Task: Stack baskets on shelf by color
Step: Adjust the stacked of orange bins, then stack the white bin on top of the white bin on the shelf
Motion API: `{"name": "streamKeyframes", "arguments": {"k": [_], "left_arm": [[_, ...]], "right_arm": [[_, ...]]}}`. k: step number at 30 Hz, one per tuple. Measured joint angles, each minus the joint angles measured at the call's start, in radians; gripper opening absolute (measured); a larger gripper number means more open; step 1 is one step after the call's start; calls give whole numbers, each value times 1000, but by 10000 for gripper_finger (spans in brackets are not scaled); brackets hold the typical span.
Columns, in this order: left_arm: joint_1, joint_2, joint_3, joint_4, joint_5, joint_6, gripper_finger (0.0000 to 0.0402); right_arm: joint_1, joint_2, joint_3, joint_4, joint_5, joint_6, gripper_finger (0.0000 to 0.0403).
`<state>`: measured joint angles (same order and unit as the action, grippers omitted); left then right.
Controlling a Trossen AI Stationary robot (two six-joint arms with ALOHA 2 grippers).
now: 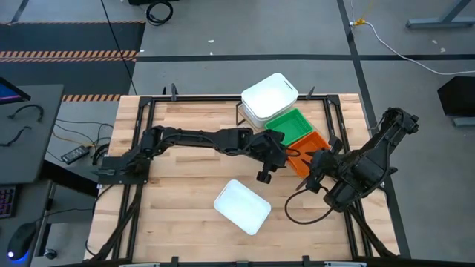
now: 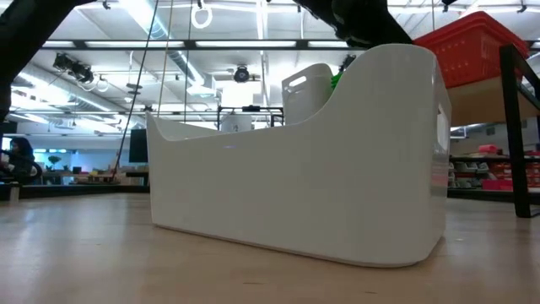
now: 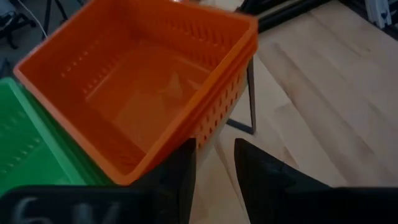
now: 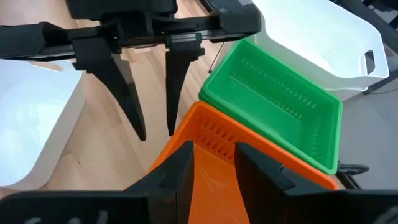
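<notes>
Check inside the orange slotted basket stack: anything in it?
The top orange slotted plastic basket shows a bare floor, nothing inside. How many orange baskets nest beneath it is hidden; two rims show.

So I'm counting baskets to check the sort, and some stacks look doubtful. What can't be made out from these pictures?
- How many white baskets, green baskets and orange baskets are nested on the shelf: the high view shows only each top one.
- The shelf board's top: hidden under the stacks everywhere.
- Low view: the lone white basket on the table blocks nearly everything behind.
- Left gripper: small and dark from above.
</notes>
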<state>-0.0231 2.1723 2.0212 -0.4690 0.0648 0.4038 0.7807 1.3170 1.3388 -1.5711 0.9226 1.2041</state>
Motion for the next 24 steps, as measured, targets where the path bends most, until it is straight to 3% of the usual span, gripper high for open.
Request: {"name": "streamKeyframes", "arguments": {"k": [12,18,24], "left_arm": [[-8,-1,0,-35,-3,-5,117],[-17,-57,0,-256,-22,-96,117],[-74,-78,0,-593,-37,-344,117]], "right_arm": [[0,0,0,0,0,-3,120],[0,0,0,0,0,-3,120],[0,0,0,0,1,-3,121]]}}
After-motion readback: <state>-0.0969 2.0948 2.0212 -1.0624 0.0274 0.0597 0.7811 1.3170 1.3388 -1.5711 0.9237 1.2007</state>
